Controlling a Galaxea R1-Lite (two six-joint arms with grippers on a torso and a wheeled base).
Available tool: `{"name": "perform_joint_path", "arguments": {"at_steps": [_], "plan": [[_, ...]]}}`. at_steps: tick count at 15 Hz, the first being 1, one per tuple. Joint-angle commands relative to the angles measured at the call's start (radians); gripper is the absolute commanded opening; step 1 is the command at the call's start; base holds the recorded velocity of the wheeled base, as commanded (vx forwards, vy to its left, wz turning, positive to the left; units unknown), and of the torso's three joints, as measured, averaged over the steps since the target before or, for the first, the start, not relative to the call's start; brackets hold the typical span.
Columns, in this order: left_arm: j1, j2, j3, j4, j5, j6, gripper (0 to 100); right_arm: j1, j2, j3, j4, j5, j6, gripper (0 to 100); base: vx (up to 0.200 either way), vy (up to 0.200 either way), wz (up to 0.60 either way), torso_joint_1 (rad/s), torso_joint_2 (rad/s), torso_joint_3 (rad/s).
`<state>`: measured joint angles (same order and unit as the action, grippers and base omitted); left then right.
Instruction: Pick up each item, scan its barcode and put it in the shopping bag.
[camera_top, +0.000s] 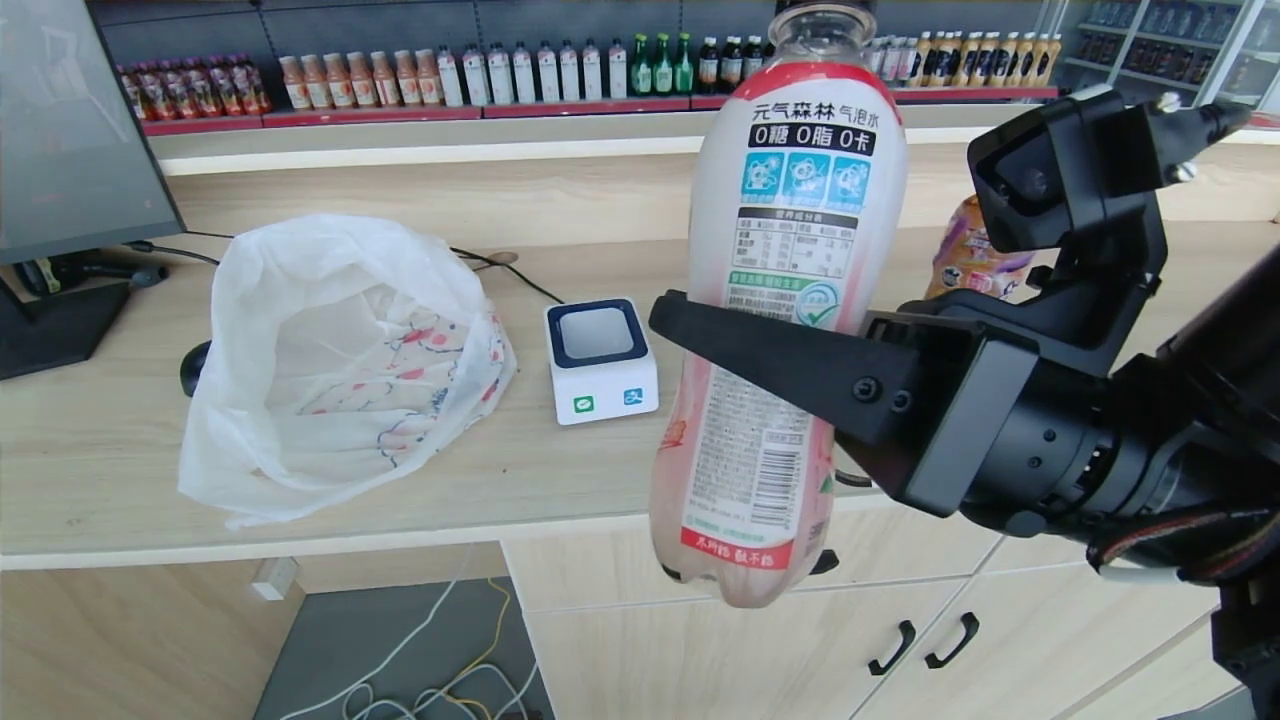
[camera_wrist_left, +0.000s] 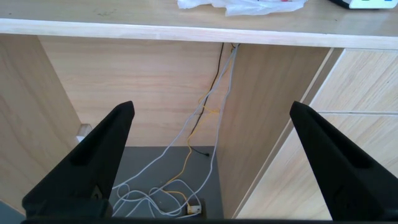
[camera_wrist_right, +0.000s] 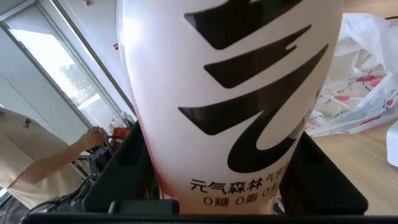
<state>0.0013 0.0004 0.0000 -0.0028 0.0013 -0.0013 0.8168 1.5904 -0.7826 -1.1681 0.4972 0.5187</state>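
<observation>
Item in hand: a drink bottle (camera_top: 790, 250) is held upright in the air above the front edge of the desk (camera_top: 100, 440), to the right of the scanner (camera_top: 600, 360). It is clamped at its waist by the right fingers (camera_top: 780, 370), which are closed on it from both sides; in the right wrist view the bottle (camera_wrist_right: 230, 81) is seen seated between them (camera_wrist_right: 124, 168).

The left fingers (camera_wrist_left: 93, 162) are spread wide and hold nothing. They are stationed below the front edge of the desk, facing the open recess with loose cables.

The shopping bag (camera_top: 340, 360) is slumped open on the left part of the desk, just beside the scanner. A snack pouch (camera_top: 965, 262) is noted toward the back right of the desk.

Handling assessment: the bottle appears full, so moderate weight is to be expected. The plastic wall is judged fairly stiff, but the glossy sleeve is likely slippery, and slippage under a tilt is considered possible. The waist is judged the soundest place of hold, as the narrowing resists sliding.

The barcode (camera_top: 775, 475) is printed low on the sleeve, below the grip and unobstructed. It is judged that it must be turned toward the scanner's upward-facing window before bagging.
</observation>
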Motion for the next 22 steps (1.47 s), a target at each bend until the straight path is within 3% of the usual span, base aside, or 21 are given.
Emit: {"name": "perform_joint_path", "arguments": {"at_steps": [1, 11, 15, 19, 22], "plan": [[0.0, 0.0, 0.0, 0.0, 0.0, 0.0, 100, 0.005, 0.002, -0.001, -0.001, 0.0, 0.0, 0, 0.0, 0.0, 0.0, 0.0, 0.0, 0.0], [0.0, 0.0, 0.0, 0.0, 0.0, 0.0, 100, 0.013, 0.003, 0.005, -0.002, -0.002, -0.022, 0, 0.0, 0.0, 0.0, 0.0, 0.0, 0.0], [0.0, 0.0, 0.0, 0.0, 0.0, 0.0, 100, 0.013, -0.038, 0.088, -0.005, -0.02, -0.086, 0, 0.0, 0.0, 0.0, 0.0, 0.0, 0.0], [0.0, 0.0, 0.0, 0.0, 0.0, 0.0, 100, 0.013, -0.044, 0.163, -0.005, -0.085, -0.169, 0, 0.0, 0.0, 0.0, 0.0, 0.0, 0.0], [0.0, 0.0, 0.0, 0.0, 0.0, 0.0, 100, 0.013, -0.038, 0.201, -0.004, -0.197, -0.238, 0, 0.0, 0.0, 0.0, 0.0, 0.0, 0.0]]}}
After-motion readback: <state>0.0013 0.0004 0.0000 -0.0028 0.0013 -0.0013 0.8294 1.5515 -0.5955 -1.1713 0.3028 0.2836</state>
